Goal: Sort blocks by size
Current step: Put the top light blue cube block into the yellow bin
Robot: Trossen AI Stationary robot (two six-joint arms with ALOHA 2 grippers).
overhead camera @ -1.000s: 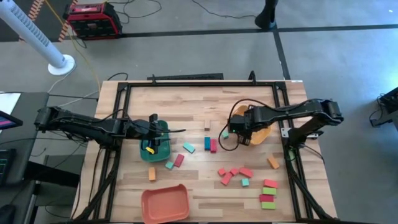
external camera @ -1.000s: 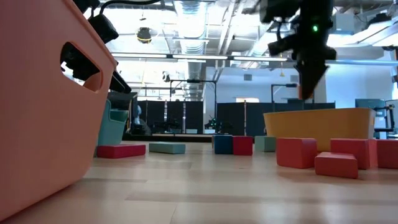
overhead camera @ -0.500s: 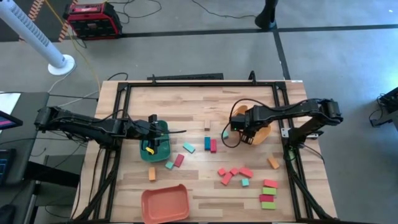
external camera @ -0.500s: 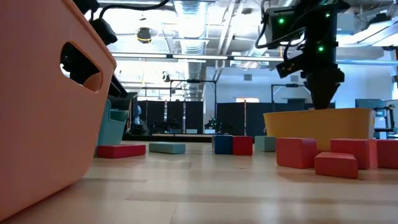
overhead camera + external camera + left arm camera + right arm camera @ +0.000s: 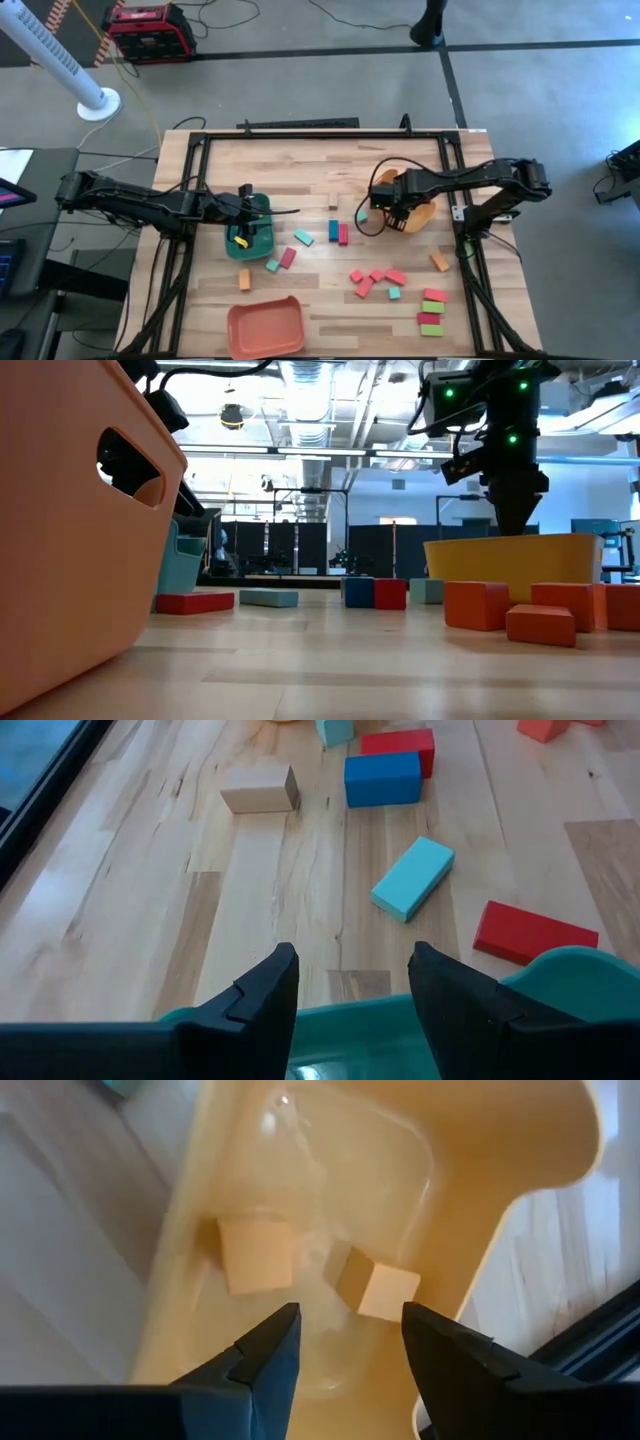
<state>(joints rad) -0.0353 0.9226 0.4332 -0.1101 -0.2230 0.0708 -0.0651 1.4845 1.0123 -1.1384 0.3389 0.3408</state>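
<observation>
My right gripper (image 5: 345,1342) is open and empty, its fingers pointing down over the yellow-orange tray (image 5: 419,213) at the table's right; it also shows in the low view (image 5: 514,510). Two small pale cubes (image 5: 257,1253) (image 5: 379,1286) lie on the tray's floor below it. My left gripper (image 5: 350,982) is open and empty above the green tray (image 5: 251,236) at the table's left. Loose blocks lie on the table between the trays: a teal one (image 5: 303,237), a blue one (image 5: 333,230), a red one (image 5: 343,234), and several red ones (image 5: 377,278) nearer the front.
A salmon-red tray (image 5: 266,326) stands at the near edge and fills the low view's left (image 5: 60,540). Pink and green bars (image 5: 432,312) are stacked at the near right, with an orange block (image 5: 439,261) (image 5: 244,279) nearby. A pale wooden block (image 5: 259,790) lies beyond the green tray.
My right gripper has gone a little down and to the side, over the yellow-orange tray. My left arm has kept still.
</observation>
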